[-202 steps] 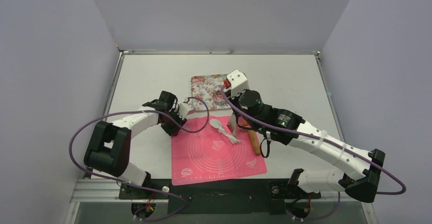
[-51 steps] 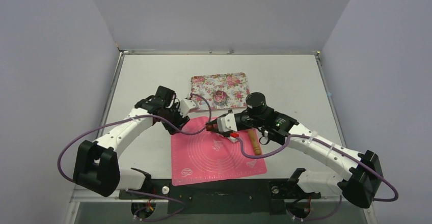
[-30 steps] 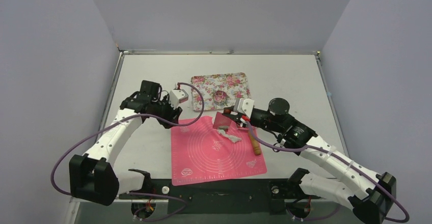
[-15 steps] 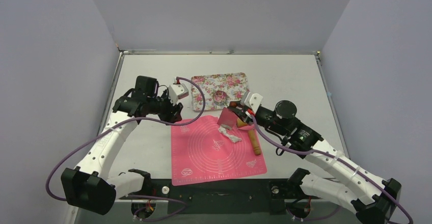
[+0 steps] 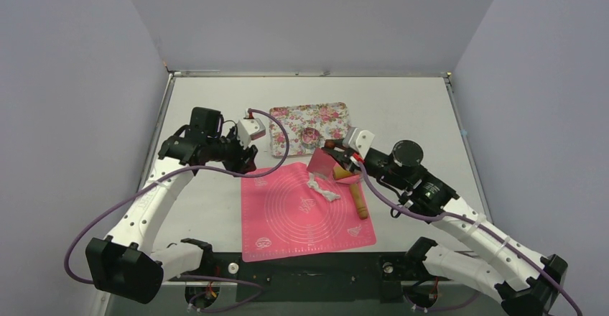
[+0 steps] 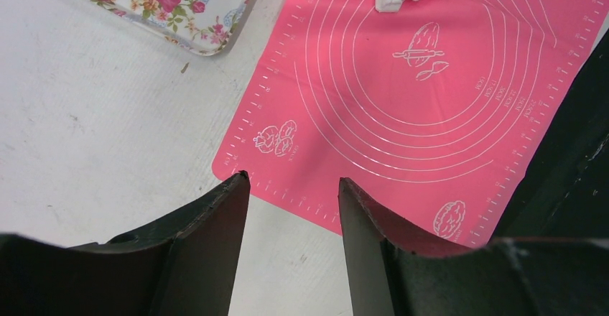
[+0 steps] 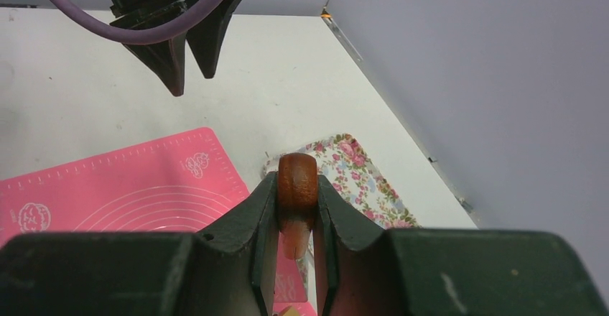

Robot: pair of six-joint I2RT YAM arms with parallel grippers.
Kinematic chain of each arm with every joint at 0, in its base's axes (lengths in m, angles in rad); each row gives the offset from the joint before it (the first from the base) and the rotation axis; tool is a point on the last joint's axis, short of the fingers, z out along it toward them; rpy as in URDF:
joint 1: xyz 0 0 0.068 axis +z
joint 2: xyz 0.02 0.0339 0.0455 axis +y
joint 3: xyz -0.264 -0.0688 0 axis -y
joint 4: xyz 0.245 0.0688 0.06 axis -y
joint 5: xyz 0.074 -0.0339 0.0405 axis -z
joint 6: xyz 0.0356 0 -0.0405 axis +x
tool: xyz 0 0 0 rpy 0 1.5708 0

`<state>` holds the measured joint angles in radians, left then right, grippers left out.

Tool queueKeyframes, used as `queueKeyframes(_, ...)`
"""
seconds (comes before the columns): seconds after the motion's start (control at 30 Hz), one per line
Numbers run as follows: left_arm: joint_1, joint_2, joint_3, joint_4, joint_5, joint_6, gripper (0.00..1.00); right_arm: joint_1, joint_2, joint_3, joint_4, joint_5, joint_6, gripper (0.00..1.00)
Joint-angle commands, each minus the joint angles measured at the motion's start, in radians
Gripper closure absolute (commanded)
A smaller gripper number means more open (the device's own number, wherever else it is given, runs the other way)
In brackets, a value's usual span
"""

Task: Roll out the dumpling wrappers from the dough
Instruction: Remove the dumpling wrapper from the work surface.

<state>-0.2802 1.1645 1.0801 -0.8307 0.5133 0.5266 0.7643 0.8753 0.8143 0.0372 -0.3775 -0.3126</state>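
The right gripper (image 7: 296,181) now pinches the handle of a flat-bladed cutter, with its two fingers pressed on the brown knob. A few seconds ago it was over the flowered tray (image 5: 336,113), then it dipped to the dough, and now it has come back a little from it. The near end of the pin seems to rest at the 3 o'clock edge of the pink mat (image 5: 287,219), so I judge the pin neither gripped nor lifted. The mat corner at 1 o'clock looks turned up, just beside this gripper.

The left gripper (image 6: 292,183) has drawn back off the mat toward 10 o'clock. Its jaws are spread and hold nothing.

The dough (image 5: 323,189) lies on the mat at about 1 o'clock from the middle. It is a ragged, twisted white lump and is not flat. I see no neat round wrapper on the mat. The metal ring (image 5: 310,136) sits on the tray at 12 o'clock.

For the task this means the rolling cannot begin yet: the right gripper holds the cutter, not the pin
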Motion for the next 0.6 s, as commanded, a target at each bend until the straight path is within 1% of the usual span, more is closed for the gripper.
queueKeyframes(0.0, -0.002, -0.002, 0.026, 0.017, 0.023, -0.006, 0.53, -0.008, -0.066, 0.036, 0.129, -0.042, 0.025, 1.00)
queueKeyframes(0.07, -0.002, 0.004, 0.021, 0.022, 0.026, -0.007, 0.53, -0.007, -0.069, 0.058, 0.098, 0.002, 0.048, 1.00)
queueKeyframes(0.1, -0.003, 0.007, 0.011, 0.026, 0.030, -0.008, 0.53, -0.008, -0.066, 0.080, 0.079, 0.047, 0.049, 1.00)
queueKeyframes(0.17, -0.003, 0.014, -0.031, 0.038, 0.049, -0.009, 0.53, -0.013, -0.054, 0.077, 0.041, 0.049, 0.027, 1.00)
queueKeyframes(0.2, -0.003, 0.023, -0.052, 0.043, 0.056, 0.004, 0.53, -0.014, -0.057, 0.060, 0.071, -0.005, 0.019, 1.00)
queueKeyframes(0.23, -0.009, 0.030, -0.105, 0.044, 0.057, 0.016, 0.53, -0.014, -0.061, 0.013, 0.098, -0.041, -0.002, 1.00)
queueKeyframes(0.27, -0.012, 0.048, -0.130, 0.055, 0.049, 0.039, 0.53, -0.014, -0.062, -0.006, 0.132, -0.118, -0.016, 1.00)
queueKeyframes(0.3, -0.014, 0.076, -0.177, 0.064, 0.014, 0.045, 0.53, -0.014, -0.059, -0.023, 0.133, -0.151, -0.051, 1.00)
queueKeyframes(0.4, -0.014, 0.145, -0.222, 0.093, -0.081, 0.052, 0.54, -0.022, -0.005, 0.019, 0.026, -0.332, -0.168, 1.00)
queueKeyframes(0.43, -0.010, 0.173, -0.226, 0.096, -0.116, 0.050, 0.54, -0.020, 0.004, 0.029, 0.007, -0.369, -0.229, 1.00)
queueKeyframes(0.47, -0.008, 0.184, -0.228, 0.104, -0.127, 0.046, 0.55, -0.016, 0.018, 0.044, -0.019, -0.411, -0.253, 1.00)
queueKeyframes(0.5, -0.004, 0.197, -0.231, 0.109, -0.137, 0.043, 0.55, -0.014, 0.023, 0.051, -0.026, -0.422, -0.288, 1.00)
queueKeyframes(0.57, -0.002, 0.204, -0.243, 0.135, -0.150, 0.037, 0.55, -0.016, 0.035, 0.071, -0.100, -0.440, -0.365, 1.00)
